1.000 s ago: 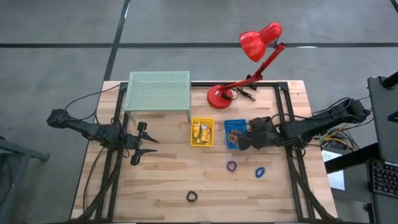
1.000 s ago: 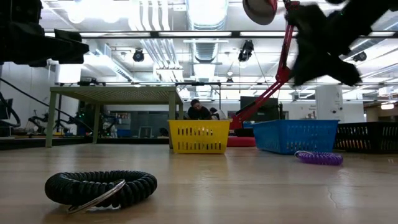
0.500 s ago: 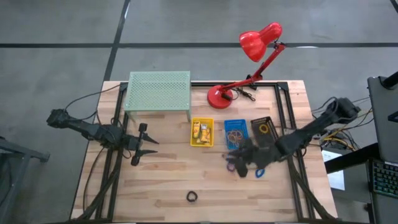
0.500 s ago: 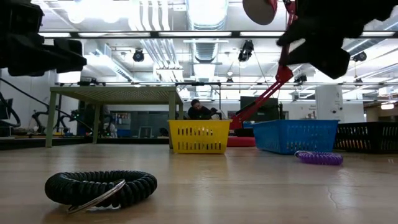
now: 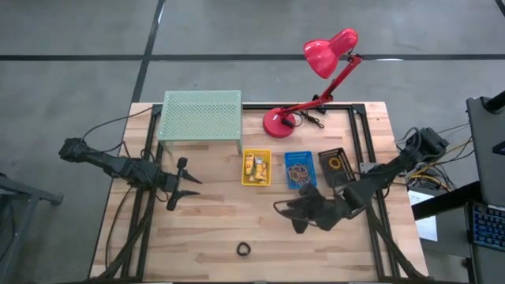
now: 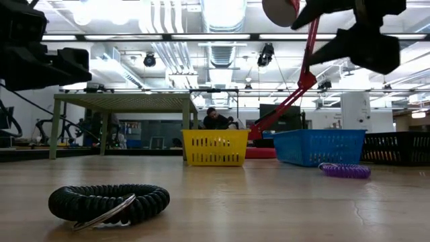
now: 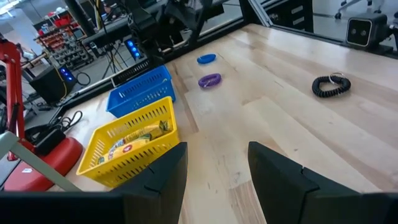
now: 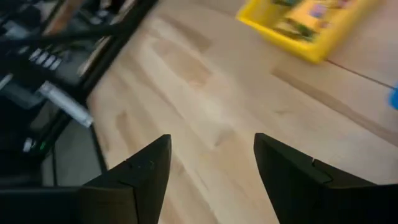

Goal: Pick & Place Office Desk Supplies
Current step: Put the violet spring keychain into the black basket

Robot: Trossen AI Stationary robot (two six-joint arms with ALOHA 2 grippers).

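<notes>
Wooden table [image 5: 213, 229] carries a green mesh shelf [image 5: 201, 116], one red lamp [image 5: 316, 75] and three small baskets: yellow [image 5: 256, 167], blue [image 5: 298, 170], black [image 5: 334, 163]. Right gripper [image 5: 293, 215] hovers mid-table, fingers spread wide, holding nothing. Left gripper [image 5: 180, 188] waits near the shelf, partly open, empty. Three coils lie loose: black [image 5: 244, 249] near the front edge, purple [image 7: 209, 80] and blue [image 7: 206, 58] beneath the right arm. Risk: a low fast descent could knock the purple coil away before the fingers close.
</notes>
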